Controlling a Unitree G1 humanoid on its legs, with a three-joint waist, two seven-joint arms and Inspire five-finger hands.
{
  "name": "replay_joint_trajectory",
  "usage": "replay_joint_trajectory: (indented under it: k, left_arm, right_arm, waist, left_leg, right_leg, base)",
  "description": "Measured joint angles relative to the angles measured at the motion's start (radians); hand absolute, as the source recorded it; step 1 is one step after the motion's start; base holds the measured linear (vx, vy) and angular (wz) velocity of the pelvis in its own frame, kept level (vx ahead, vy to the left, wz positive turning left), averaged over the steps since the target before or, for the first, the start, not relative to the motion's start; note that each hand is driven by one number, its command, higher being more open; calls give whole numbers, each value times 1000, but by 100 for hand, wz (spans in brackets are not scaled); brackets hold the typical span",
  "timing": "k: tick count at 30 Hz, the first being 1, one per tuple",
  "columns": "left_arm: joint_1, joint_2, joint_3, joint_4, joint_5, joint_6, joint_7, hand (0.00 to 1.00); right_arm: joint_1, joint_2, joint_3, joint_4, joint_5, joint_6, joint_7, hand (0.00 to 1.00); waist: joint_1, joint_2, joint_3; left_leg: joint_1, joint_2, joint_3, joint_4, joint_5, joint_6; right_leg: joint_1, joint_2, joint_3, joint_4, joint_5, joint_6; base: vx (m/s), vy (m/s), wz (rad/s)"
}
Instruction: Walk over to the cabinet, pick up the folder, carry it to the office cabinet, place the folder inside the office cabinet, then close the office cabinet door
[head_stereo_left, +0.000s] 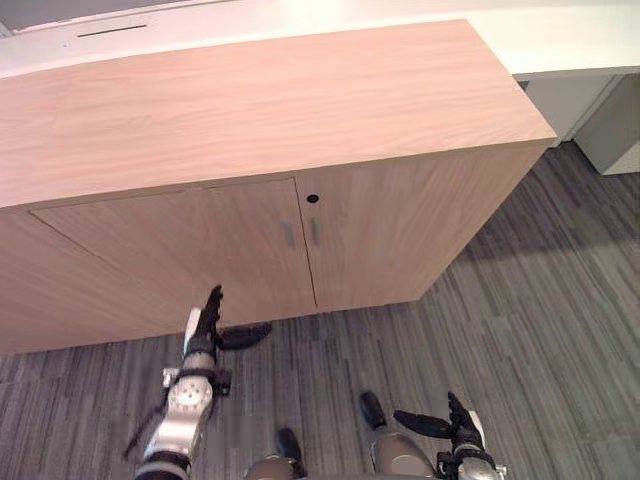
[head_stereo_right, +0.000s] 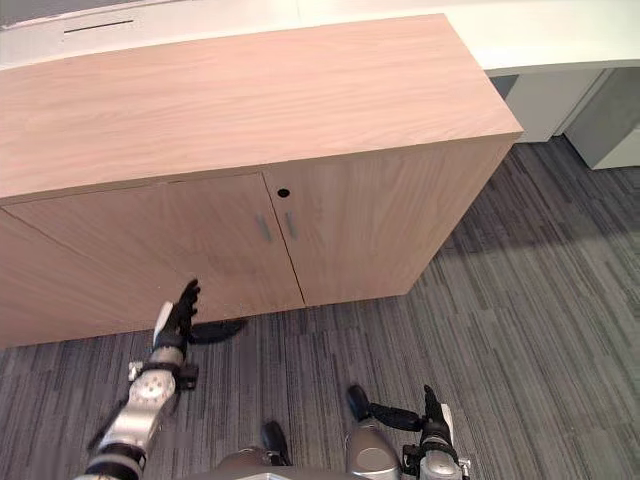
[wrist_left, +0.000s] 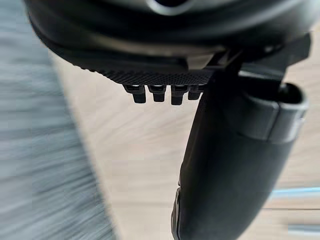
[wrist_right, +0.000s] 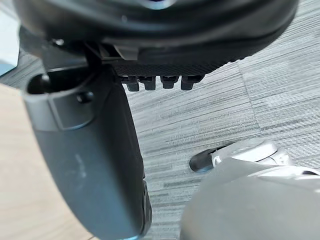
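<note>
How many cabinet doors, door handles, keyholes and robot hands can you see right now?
Doors: 2, the left door and the right door
Handles: 2, the left handle and the right handle
Keyholes: 1, the keyhole
Hands: 2, the left hand and the right hand
Total: 7

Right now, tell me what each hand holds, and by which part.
Nothing is held. The left hand is open, fingers straight, before the closed cabinet; the right hand is open over the carpet.
</note>
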Motion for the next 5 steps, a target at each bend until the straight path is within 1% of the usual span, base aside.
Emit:
replay_joint_trajectory:
  k: [2, 3, 5]
  left_arm:
    - [32, -23, 27, 73, 1, 2, -10, 100]
    - [49, -38, 59, 142, 1, 5, -16, 100]
    - [60, -54, 97, 204, 1, 7, -24, 100]
  right_arm:
    - [-21, -1, -15, 20, 0, 3, 0, 100]
    - [-33, -2, -23, 24, -1, 3, 0, 100]
    - [-38, -4, -30, 24, -2, 3, 0, 100]
  waist:
    - [9, 0, -1]
    - [16, 0, -2]
    - [26, 0, -5]
  left_leg:
    - [18, 7, 0, -10, 3, 5]
    - [39, 11, 0, -20, 2, 6]
    - [52, 14, -2, -23, 1, 7]
  right_leg:
    - [14, 9, 1, -5, 1, 1]
    - [31, 15, -3, -8, 1, 1]
    - [45, 18, -9, -9, 1, 1]
  base:
    - [104, -18, -15]
    - [80, -9, -4]
    - [29, 0, -1]
